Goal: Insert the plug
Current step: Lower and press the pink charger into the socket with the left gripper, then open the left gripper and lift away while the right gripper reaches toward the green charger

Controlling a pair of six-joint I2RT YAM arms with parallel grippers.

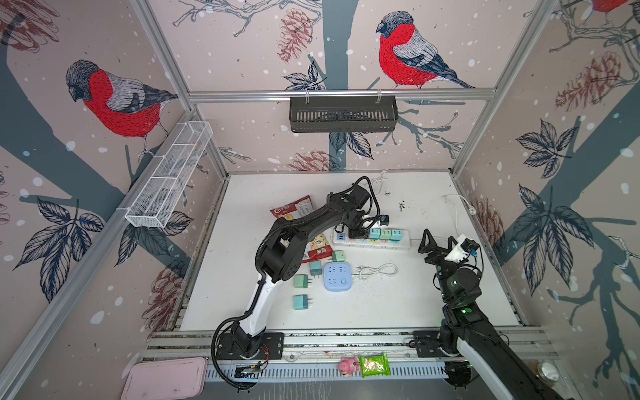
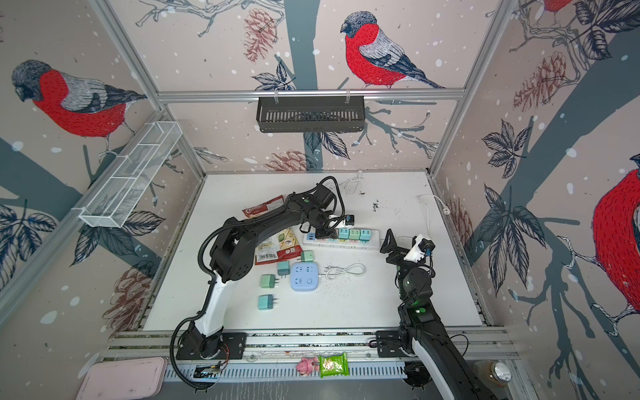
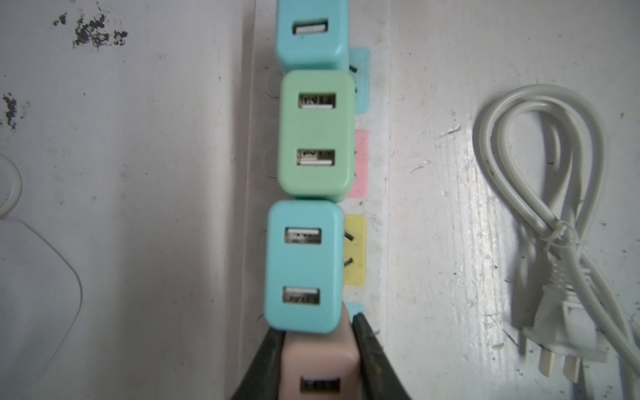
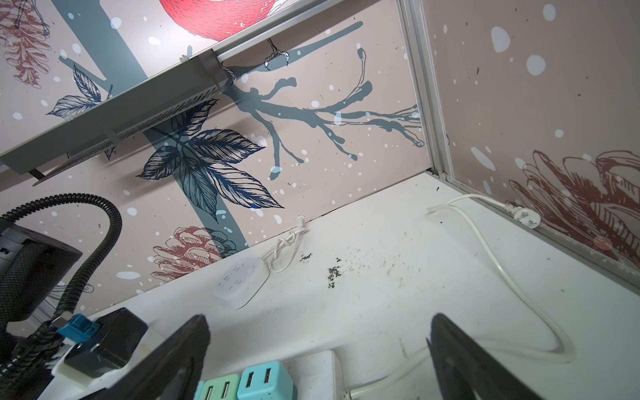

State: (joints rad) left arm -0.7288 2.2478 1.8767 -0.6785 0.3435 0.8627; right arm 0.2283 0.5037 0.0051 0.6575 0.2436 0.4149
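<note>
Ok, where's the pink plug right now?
The pink plug is clamped in the left tool, seen in the left wrist view, over the white power strip, beside the blue plug ending the plugged-in row.

Black arms (image 1: 304,221), white shells (image 1: 259,304), ribbed cable (image 4: 116,225), black right pincer (image 1: 438,237) (green lights (image 1: 465,310)).

Robot test cell, laboratory type; enclosure of aluminium frame (image 1: 341,94) with bird-print wall panels (image 1: 242,45) around a white tabletop (image 1: 398,304); left arm (image 1: 261,301) and right arm (image 1: 485,346) bolted to a rail (image 1: 346,341) at 6 o'clock; black basket (image 1: 343,114) at 12 o'clock; wire basket (image 1: 169,173) at 10 o'clock.
</note>
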